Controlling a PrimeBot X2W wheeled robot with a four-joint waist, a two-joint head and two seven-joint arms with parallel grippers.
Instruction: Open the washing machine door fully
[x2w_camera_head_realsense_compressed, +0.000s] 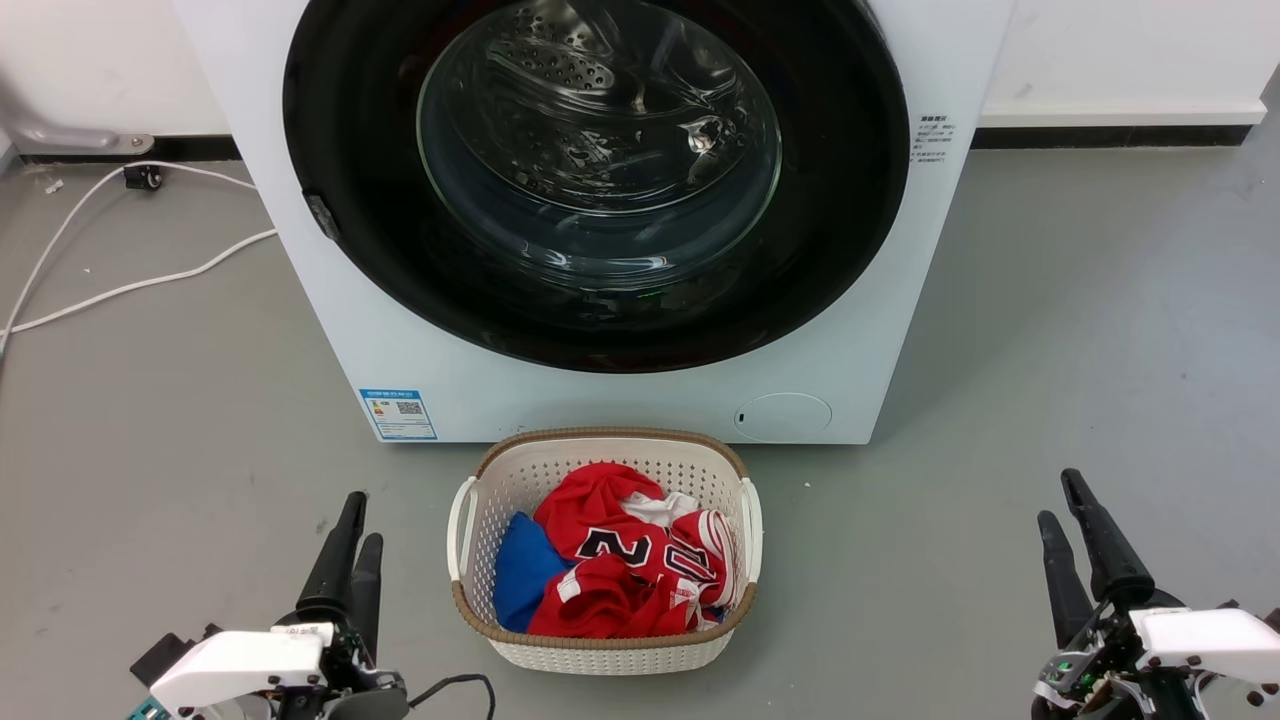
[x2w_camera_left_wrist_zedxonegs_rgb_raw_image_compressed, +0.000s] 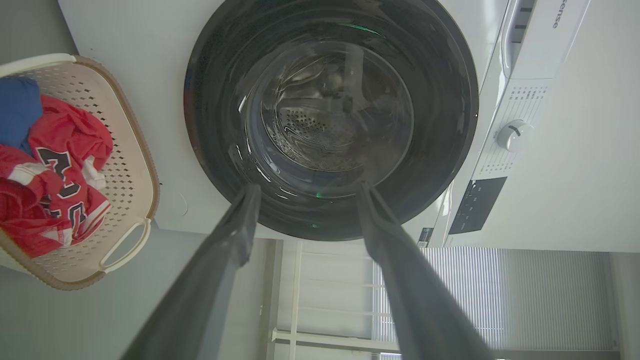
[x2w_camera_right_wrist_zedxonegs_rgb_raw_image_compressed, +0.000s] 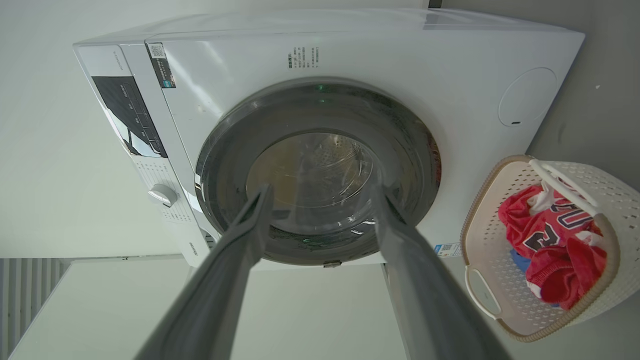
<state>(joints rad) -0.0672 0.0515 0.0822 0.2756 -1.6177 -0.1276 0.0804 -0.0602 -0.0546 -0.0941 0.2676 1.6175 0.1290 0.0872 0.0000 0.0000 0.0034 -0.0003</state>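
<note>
**Door shut, both our grippers empty**

Our left gripper and right gripper hang low with fingers spread apart, holding nothing. The washing machine door sits closed flat against the washing machine, well ahead of both grippers and touched by neither. Between the grippers, just before the machine, stands a white laundry basket of red and blue clothes.
</note>
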